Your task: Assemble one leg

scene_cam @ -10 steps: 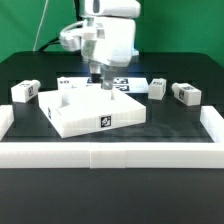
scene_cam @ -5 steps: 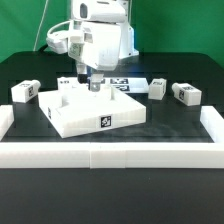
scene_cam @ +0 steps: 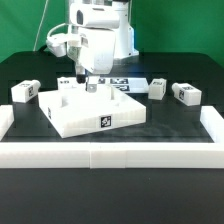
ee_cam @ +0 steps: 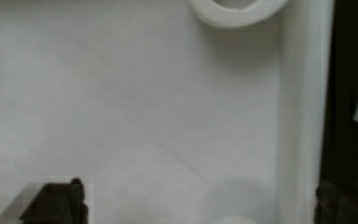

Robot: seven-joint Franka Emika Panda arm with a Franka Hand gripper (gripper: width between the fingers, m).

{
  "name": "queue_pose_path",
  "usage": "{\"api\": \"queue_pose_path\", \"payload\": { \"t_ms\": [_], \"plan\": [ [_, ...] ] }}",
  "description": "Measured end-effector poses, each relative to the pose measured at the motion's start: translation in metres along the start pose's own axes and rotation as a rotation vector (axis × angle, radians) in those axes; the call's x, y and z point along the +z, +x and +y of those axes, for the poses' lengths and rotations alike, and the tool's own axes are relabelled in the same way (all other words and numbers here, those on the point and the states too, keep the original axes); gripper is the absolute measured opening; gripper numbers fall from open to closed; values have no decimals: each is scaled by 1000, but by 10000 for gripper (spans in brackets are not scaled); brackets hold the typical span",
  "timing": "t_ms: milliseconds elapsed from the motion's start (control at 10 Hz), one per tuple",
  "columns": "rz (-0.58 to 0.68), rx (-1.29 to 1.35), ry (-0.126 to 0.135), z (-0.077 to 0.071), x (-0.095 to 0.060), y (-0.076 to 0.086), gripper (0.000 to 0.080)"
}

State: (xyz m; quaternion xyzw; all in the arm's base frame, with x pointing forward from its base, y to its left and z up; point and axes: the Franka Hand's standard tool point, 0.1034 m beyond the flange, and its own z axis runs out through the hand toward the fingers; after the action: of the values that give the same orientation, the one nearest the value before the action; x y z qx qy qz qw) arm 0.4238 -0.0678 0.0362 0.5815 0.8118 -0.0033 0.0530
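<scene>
While it hovers over panel [scene_cam: 112,106] | gripper [ee_cam: 202,203] fingers wide apart | empty

My pincer's fingers [ee_cam: 55,200] look like dull black plastic. The large flat white square panel [scene_cam: 80,110] is smooth, matt plastic; the small chunky white block leg [scene_cam: 26,91], left of frame, looks likewise. The black table [scene_cam: 170,120] is matt.

The marker board [scene_cam: 126,84] lay behind the panel [scene_cam: 95,112], one leg [scene_cam: 25,92] at the exterior view's left, second leg [scene_cam: 157,88] and third leg [scene_cam: 185,94] at its right.
</scene>
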Motion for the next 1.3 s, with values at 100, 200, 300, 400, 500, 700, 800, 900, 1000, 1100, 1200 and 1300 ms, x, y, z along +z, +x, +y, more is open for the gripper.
{"api": "queue_pose_path", "payload": {
  "t_ms": [100, 200, 300, 400, 500, 700, 800, 900, 1000, 1100, 1200, 1300],
  "plan": [
    [13, 0, 9, -11, 4, 8, 650],
    [22, 3, 24, -20, 9, 12, 650],
    [28, 5, 32, -23, 13, 13, 650],
    [35, 6, 38, -27, 19, 15, 650],
    [42, 9, 47, -29, 26, 16, 650],
    [41, 11, 47, -27, 28, 13, 650],
    [39, 14, 46, -25, 28, 11, 650],
    [39, 14, 46, -26, 29, 11, 526],
    [39, 14, 47, -26, 29, 11, 386],
    [39, 14, 47, -26, 29, 11, 252],
    [39, 14, 47, -26, 29, 11, 252],
    [39, 17, 47, -26, 29, 11, 79]
  ]
}}
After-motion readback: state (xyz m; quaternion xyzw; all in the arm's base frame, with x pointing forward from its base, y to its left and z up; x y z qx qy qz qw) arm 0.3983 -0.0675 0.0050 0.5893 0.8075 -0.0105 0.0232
